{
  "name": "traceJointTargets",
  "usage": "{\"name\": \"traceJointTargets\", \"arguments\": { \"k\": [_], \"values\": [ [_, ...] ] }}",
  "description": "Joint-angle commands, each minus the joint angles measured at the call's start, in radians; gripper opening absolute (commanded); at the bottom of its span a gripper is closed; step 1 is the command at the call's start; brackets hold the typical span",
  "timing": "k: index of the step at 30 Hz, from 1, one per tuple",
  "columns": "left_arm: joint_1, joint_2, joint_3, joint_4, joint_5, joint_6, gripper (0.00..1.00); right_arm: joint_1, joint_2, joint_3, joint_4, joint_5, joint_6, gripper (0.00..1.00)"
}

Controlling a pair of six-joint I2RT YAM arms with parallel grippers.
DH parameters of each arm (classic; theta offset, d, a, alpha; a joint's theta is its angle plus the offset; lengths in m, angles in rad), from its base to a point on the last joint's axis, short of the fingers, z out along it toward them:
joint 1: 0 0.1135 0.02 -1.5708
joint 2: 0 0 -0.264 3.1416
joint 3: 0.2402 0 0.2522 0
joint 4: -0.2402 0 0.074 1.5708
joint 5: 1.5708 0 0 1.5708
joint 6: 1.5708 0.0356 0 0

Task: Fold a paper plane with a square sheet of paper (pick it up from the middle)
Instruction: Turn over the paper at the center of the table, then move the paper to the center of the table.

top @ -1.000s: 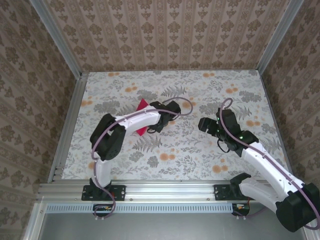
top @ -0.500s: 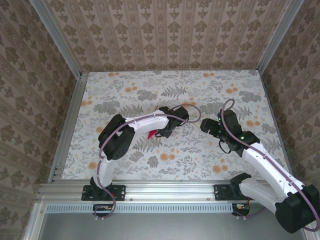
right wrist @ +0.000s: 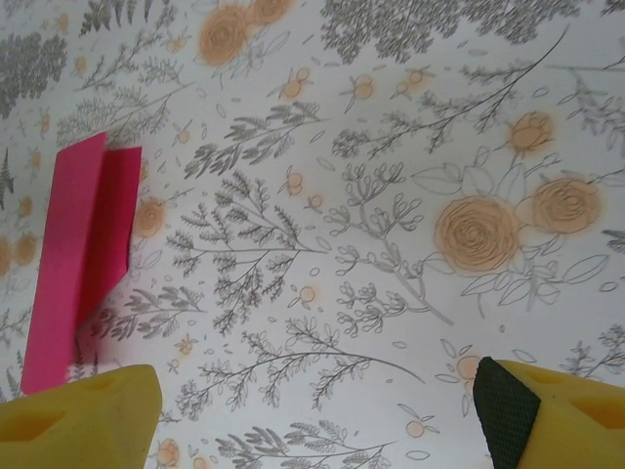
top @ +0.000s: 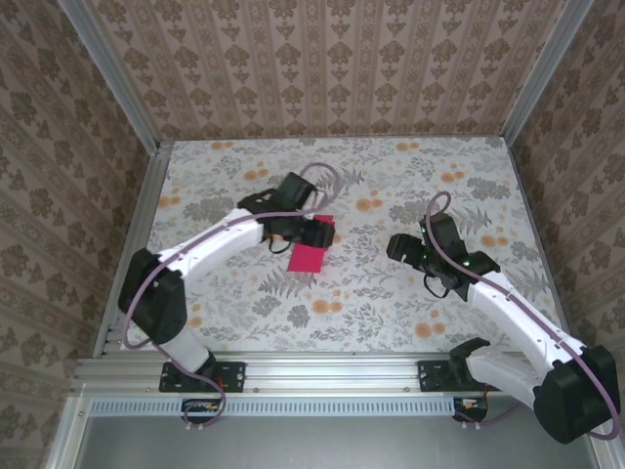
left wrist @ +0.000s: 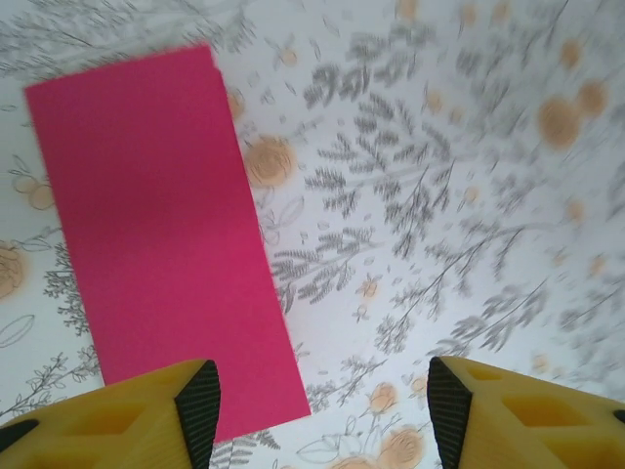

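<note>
The square sheet of paper is magenta-pink and lies on the floral table, folded into a narrow rectangle. In the left wrist view the paper lies flat, its near end passing under the left yellow finger. My left gripper hovers over the paper, jaws open. My right gripper stands open to the right of the paper, well apart from it. In the right wrist view the paper sits at the left with one flap slightly lifted, and the right gripper holds nothing.
The table has a grey-and-orange floral print and is bounded by aluminium rails and patterned walls. The left arm's links stretch across the table's left half. The right arm crosses the near right part.
The left gripper has opened and let go of the paper, which now lies on the table. The left arm's elbow has swung out to the left. The right arm has hardly moved.
</note>
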Motion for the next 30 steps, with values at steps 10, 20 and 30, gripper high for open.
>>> {"name": "traceJointTargets", "arguments": {
  "k": [10,20,30],
  "values": [
    [0.240,0.090,-0.193,0.235,0.259,-0.134,0.34,0.165,0.203,0.043,0.217,-0.140,0.096,0.86],
    [0.240,0.238,-0.114,0.265,0.296,-0.138,0.26,0.292,0.405,0.111,0.336,-0.188,0.192,0.85],
    [0.268,0.334,-0.114,0.303,0.285,-0.193,0.26,0.355,0.565,0.175,0.401,-0.251,0.294,0.75]
  ]
}}
